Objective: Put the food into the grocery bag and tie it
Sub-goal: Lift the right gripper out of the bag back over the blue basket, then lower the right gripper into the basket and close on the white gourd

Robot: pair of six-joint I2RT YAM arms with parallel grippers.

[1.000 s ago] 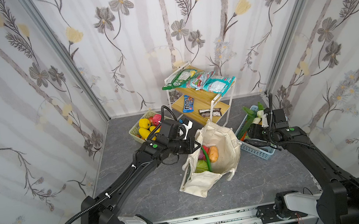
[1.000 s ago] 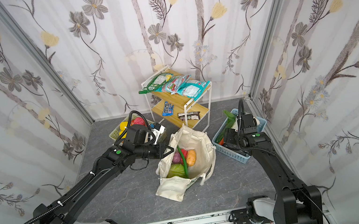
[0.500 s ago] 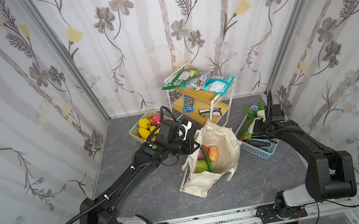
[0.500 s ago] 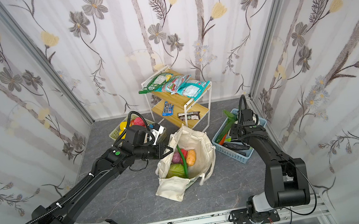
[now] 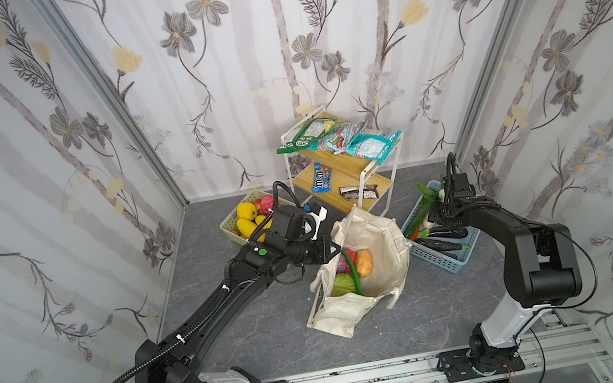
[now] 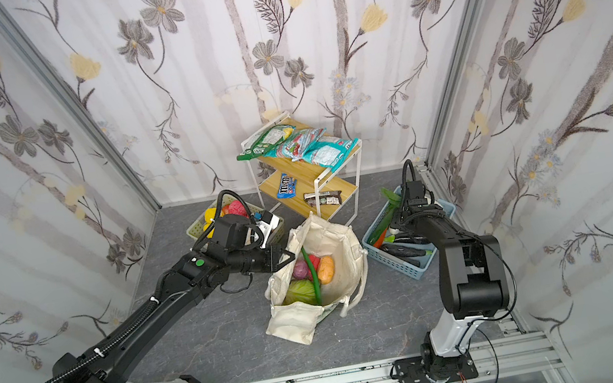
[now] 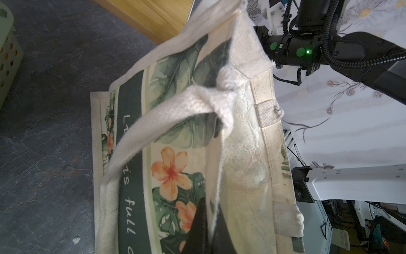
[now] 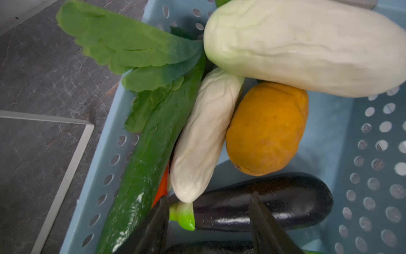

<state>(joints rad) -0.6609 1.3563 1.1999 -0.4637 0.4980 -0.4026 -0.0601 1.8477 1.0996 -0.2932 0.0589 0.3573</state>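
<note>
Grocery bag [image 5: 384,238], the cream canvas tote with leaf print and dark green lettered band, sits centre-frame on the grey floor [image 5: 278,332] in both top views, mouth open upward. Already inside: a green toy cabbage [image 5: 341,284], an orange oval piece [image 5: 364,263] and a red-pink piece [image 5: 344,264].

Left gripper [image 5: 334,247] is clamped on the bag's rim at the left edge of the mouth. The left wrist view shows cloth pinched between the black fingers [image 7: 198,224]. The white rope handle [image 7: 158,114] hangs loose outside.

Right gripper [image 8: 211,220] is down in the light blue perforated plastic basket [image 5: 460,261], just right of the bag. Its jaws stand part-way apart over the stem end of a glossy dark purple toy eggplant [image 8: 274,204], and a second dark shape [image 8: 208,247] fills the gap between them. We can't tell whether the pads are actually loaded.

Our read: the step in hand is picking an eggplant for the bag. To do it well:
- We grip across the narrow width near mid-body, not lengthwise. The skin looks slick and tapered, so an end grip probably slips.
- The long white toy vegetable [image 8: 204,136] rests against the eggplant's stem end, so we lift straight up and don't drag it over the basket wall.
- We hold the left pinch firm, pulled up and left, so the mouth is wide.
- We release low over the mouth, clear of the rope handle.
</note>
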